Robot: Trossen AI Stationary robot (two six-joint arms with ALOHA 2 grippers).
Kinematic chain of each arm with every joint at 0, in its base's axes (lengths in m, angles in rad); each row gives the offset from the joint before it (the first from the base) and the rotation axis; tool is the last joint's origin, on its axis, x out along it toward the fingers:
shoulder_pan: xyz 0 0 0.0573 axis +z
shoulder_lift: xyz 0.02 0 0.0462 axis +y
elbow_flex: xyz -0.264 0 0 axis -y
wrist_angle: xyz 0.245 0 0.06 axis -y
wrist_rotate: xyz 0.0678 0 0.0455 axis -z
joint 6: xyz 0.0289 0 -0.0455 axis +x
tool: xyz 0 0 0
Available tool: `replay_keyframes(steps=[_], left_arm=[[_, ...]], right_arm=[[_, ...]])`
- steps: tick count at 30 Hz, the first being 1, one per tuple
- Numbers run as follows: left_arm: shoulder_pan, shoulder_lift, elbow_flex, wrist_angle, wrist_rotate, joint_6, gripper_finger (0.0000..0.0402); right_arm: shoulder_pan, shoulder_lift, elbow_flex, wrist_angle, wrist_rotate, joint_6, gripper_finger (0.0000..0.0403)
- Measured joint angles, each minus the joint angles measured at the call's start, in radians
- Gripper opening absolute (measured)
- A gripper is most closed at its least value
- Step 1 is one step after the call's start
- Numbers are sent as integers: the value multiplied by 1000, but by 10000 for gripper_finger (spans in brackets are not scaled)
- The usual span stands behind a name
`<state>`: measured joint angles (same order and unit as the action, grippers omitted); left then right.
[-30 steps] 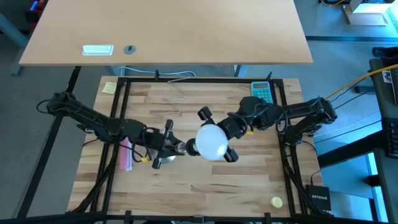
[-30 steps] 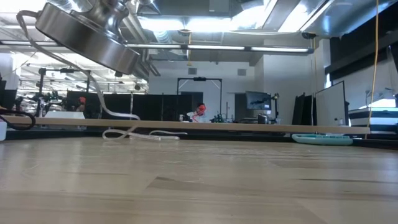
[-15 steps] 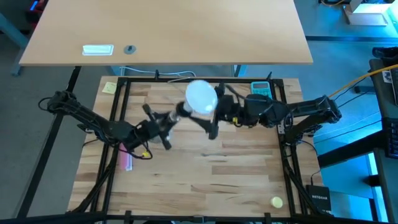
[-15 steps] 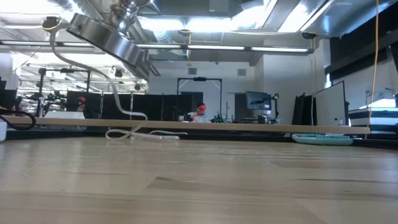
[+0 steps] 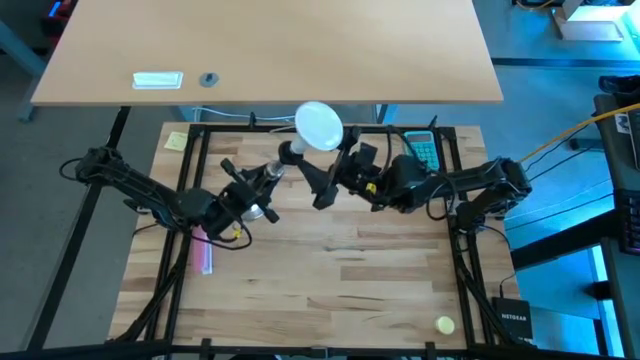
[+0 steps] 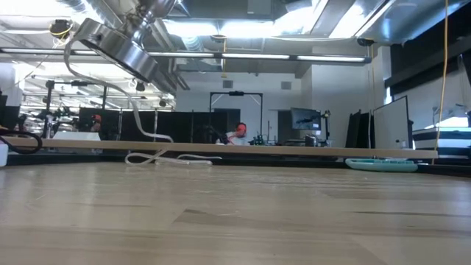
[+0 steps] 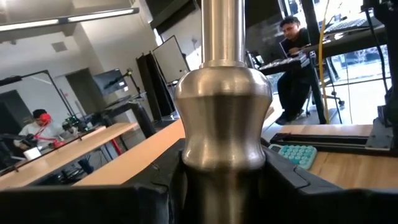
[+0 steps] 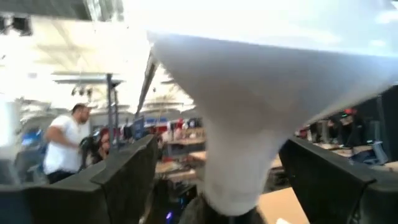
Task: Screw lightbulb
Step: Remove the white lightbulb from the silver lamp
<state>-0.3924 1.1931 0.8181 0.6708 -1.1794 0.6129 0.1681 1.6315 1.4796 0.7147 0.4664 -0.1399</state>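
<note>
Lightbulb (image 5: 319,125) sits higher and farther toward the table's back edge than a second ago, when it hung over mid-table; since the half-second frame it has shifted only slightly. It is lifted off the wood, its neck seated in the socket stand (image 5: 262,183), and in the right wrist view the bulb (image 8: 249,106) fills the frame: smooth frosted white, wide globe tapering to a narrow neck. Right gripper (image 5: 338,176) is at the bulb's neck side with its dark fingers spread apart; the bulb passes between them and I cannot tell if they touch it. A second ago the fingers straddled the globe itself. Left gripper (image 5: 240,195) is clamped on the stand; the left wrist view shows the stand (image 7: 222,118) as polished silvery metal, a waisted bulge under a straight tube, pinched between black fingers. In the low view the stand's round shiny base (image 6: 118,50) tilts overhead, smaller and steeper than a second ago, white cord trailing off it. Table (image 5: 330,290) is pale butcher-block wood. Teal calculator (image 5: 423,150) lies near the back right corner, pink item (image 5: 206,255) at the left.
</note>
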Motion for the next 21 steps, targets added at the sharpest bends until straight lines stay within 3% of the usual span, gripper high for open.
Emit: replay_keyframes(steps=[5,15,21], left_arm=[[-5,0,0,-3,0,-1,128],[-9,1,0,-4,-2,-5,128],[-38,1,0,-5,-4,-5,128]], right_arm=[[-1,19,0,80,13,-51,301],[-39,18,0,46,-44,1,164],[-37,17,0,33,-98,-27,159]])
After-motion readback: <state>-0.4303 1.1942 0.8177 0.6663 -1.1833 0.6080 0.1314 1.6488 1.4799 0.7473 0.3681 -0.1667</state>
